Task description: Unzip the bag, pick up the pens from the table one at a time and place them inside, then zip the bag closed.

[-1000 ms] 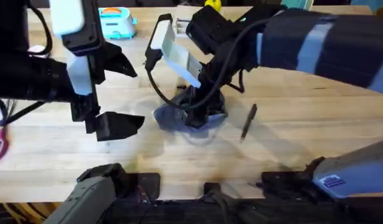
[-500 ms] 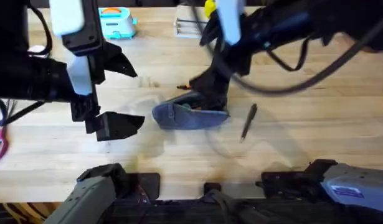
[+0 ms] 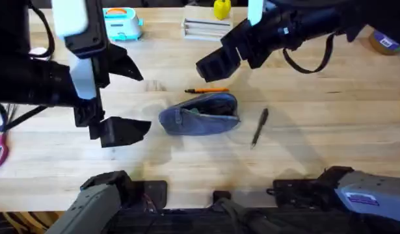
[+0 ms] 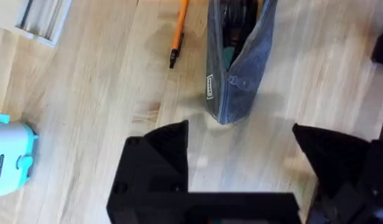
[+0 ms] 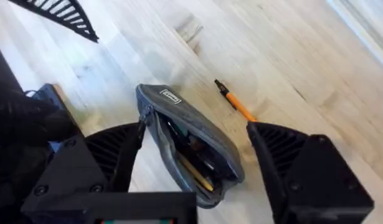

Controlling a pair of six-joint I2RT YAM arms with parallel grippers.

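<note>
Below the right tool (image 3: 213,64), spread wide and empty, lies the bag (image 3: 201,114), unzipped.

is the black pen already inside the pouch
No, the black pen lies on the bare table to one side of the bag, apart from it in the overhead view.
</note>
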